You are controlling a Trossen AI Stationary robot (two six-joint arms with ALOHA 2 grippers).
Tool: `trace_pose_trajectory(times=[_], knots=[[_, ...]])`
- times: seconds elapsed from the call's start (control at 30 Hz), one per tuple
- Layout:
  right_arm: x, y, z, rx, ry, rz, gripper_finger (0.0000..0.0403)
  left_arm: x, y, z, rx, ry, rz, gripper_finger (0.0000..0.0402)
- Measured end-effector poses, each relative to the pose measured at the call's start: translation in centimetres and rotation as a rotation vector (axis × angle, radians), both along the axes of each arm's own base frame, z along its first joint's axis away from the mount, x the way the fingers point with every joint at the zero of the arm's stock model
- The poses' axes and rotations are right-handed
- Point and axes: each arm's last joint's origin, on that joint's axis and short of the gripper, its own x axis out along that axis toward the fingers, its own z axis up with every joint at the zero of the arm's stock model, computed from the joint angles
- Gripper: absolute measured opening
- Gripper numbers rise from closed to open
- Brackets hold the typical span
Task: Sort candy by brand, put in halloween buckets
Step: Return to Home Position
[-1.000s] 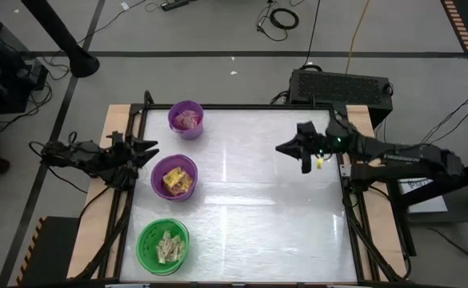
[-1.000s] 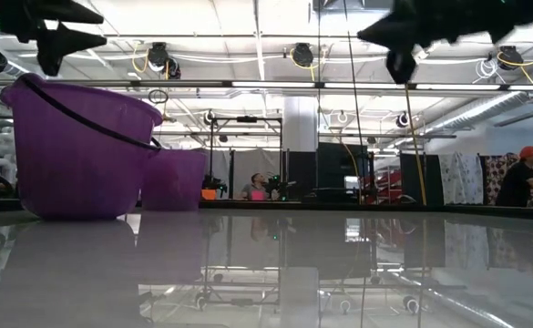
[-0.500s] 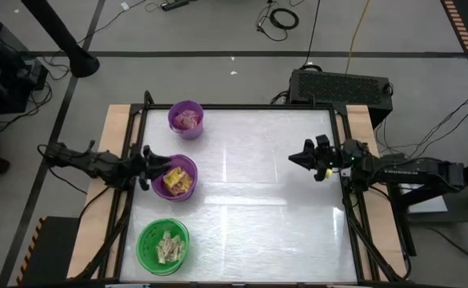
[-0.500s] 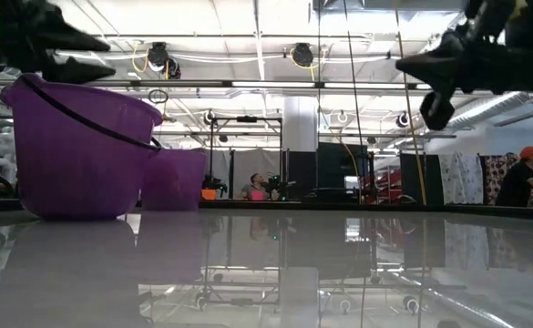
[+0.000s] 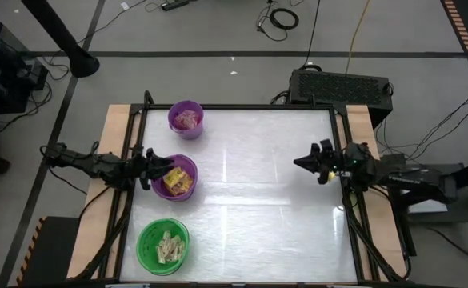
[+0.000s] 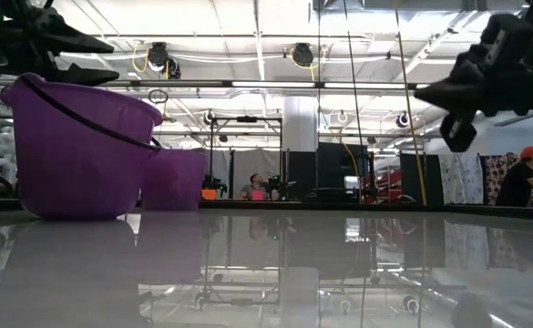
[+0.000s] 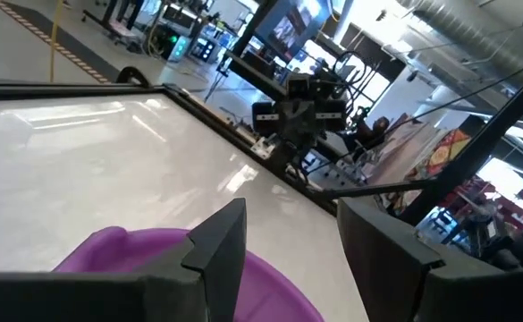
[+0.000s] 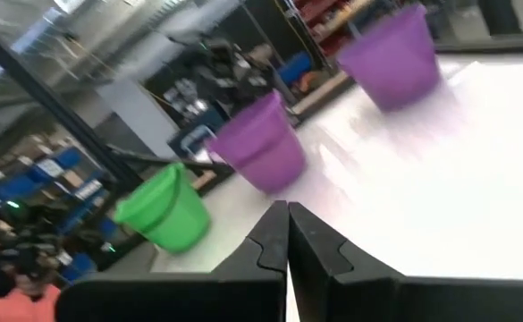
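Three buckets stand along the table's left side. A small purple bucket [image 5: 186, 119] at the far left holds pink-red packets. A wider purple bucket [image 5: 174, 178] holds yellow packets. A green bucket [image 5: 163, 245] near the front holds pale tan pieces. My left gripper [image 5: 149, 165] is open and empty at the wider purple bucket's left rim, which also shows in the left wrist view [image 7: 270, 286]. My right gripper [image 5: 300, 163] is shut and empty above the table near its right edge; its shut fingers show in the right wrist view [image 8: 288, 234].
The white table top [image 5: 250, 208] lies bare between the buckets and the right arm. A black box [image 5: 342, 86] stands behind the far right corner. In the low view a person [image 6: 521, 178] stands in the room beyond the table.
My right gripper has drawn back toward the table's right edge and sunk lower. My left gripper has moved toward the wider purple bucket, reaching its left rim. The buckets have stayed in place.
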Motion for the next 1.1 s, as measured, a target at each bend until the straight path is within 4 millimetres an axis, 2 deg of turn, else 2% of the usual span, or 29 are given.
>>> trace_pose_trajectory(times=[0.13,0.27,0.37,0.53,0.67,0.83,1.1], knots=[[-0.9,0.0,-0.7,-0.008,0.065,-0.022,0.0000,0.0,0.0,0.0,0.001,0.002,0.000,0.0185],[-1.6,0.0,0.4,-0.175,0.068,-0.047,0.0000,0.2,-0.1,-0.2,0.017,0.026,0.000,0.0185],[-2.2,0.0,0.2,-0.266,0.175,-0.046,0.0000,0.4,-0.1,-0.4,0.060,0.063,0.000,0.0185],[-2.4,0.1,-0.1,-0.182,0.235,-0.046,0.0000,1.0,-0.3,-1.0,0.097,0.133,-0.005,0.0185],[-2.4,0.1,-0.1,-0.136,0.237,-0.049,0.0000,1.4,-0.8,-1.2,0.151,0.163,-0.130,0.0185],[-2.4,0.1,-0.1,-0.126,0.236,-0.048,0.0000,1.4,-1.3,0.0,0.178,0.026,-0.314,0.0181],[-2.4,0.1,-0.1,-0.126,0.236,-0.049,0.0000,0.5,-1.6,0.6,0.255,-0.069,-0.469,0.0144]])
